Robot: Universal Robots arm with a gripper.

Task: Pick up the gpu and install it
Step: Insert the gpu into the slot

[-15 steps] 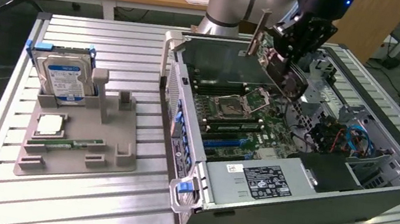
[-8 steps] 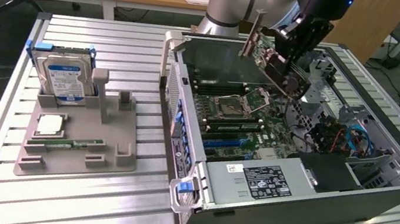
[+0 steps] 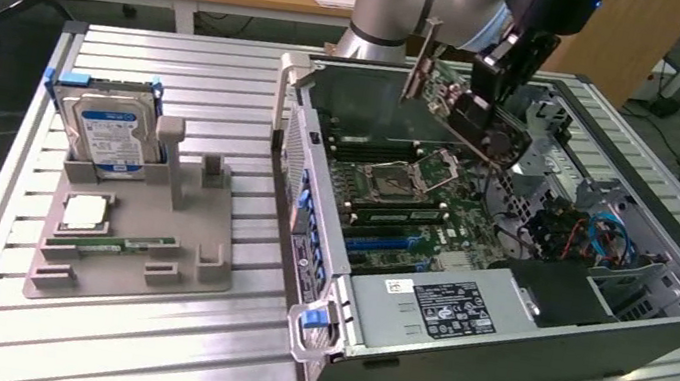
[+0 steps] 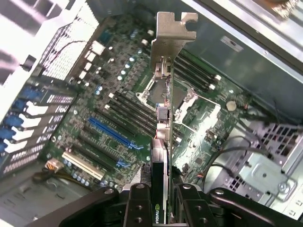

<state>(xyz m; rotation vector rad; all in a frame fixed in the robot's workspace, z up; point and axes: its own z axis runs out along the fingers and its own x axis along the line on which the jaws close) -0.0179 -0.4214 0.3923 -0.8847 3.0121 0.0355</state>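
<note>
The gpu (image 3: 485, 126), a flat dark card with a green board edge and a metal bracket (image 3: 424, 62), hangs tilted above the open computer case (image 3: 489, 274). My gripper (image 3: 499, 73) is shut on its upper edge. In the wrist view the gpu (image 4: 160, 156) runs edge-on between my fingers (image 4: 139, 205), its bracket (image 4: 170, 35) pointing away from the camera. Below it lies the motherboard (image 4: 118, 118) with a blue slot (image 4: 111, 132) and a white slot (image 4: 83, 165). The card is clear of the board, not touching any slot.
On the exterior view's left a grey fixture (image 3: 132, 230) holds a blue-and-white hard drive (image 3: 109, 136), a processor (image 3: 85, 211) and a green memory stick (image 3: 123, 244). The case holds a power supply (image 3: 451, 308), cables (image 3: 603, 240) and a drive cage (image 4: 258, 165). The slatted table (image 3: 154, 355) stretches around.
</note>
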